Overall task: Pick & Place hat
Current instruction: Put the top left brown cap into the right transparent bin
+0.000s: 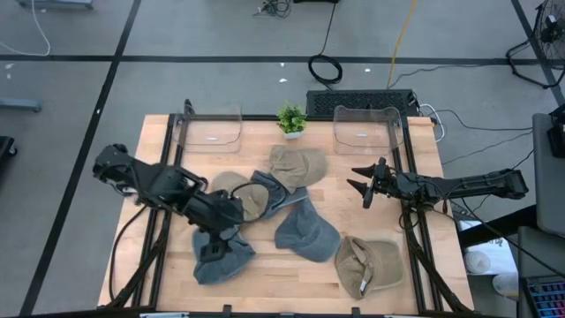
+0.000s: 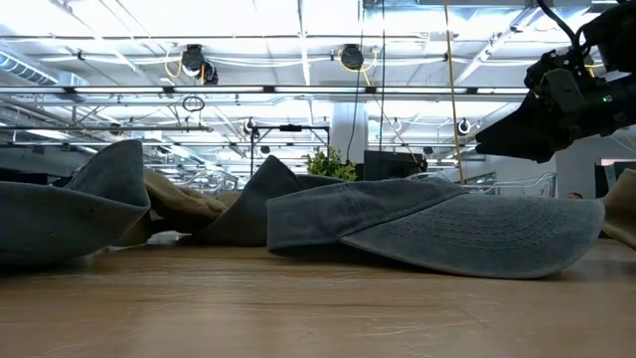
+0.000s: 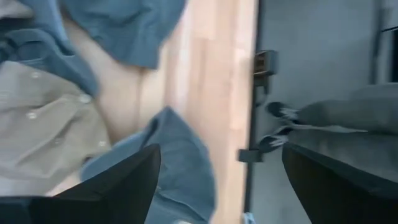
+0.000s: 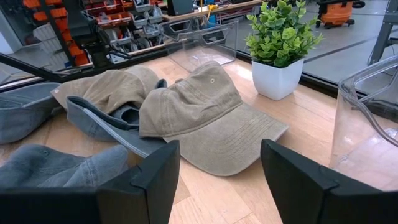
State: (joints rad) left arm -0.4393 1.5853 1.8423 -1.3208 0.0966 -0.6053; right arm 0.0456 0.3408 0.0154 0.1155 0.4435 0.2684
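Overhead, your wooden table (image 1: 265, 274) carries six caps clustered at its centre and front, with bare wood down both sides. Your left gripper (image 1: 231, 215) sits high over the left part of the pile, its jaws spread wide and holding nothing; it hovers to one side of a tan cap (image 1: 231, 187) and above a blue cap (image 1: 221, 256) that reaches toward the front-left edge. The left wrist view shows blue cloth between the dark fingers (image 3: 118, 186) and the table's front edge close by. Your right gripper (image 1: 364, 184) hovers off the surface on the right, jaws parted and empty, facing a second tan cap (image 4: 199, 118) that rests flat near the back centre. A third tan cap (image 1: 369, 265) lies near the front-right corner, right next to the mid-table blue cap. Another blue cap (image 1: 306, 231) sits mid-table, with clear wood between it and the right gripper. At the back edge, two clear bins, the left bin (image 1: 210, 130) and the right bin (image 1: 366, 130), flank a small potted plant (image 1: 291, 119).
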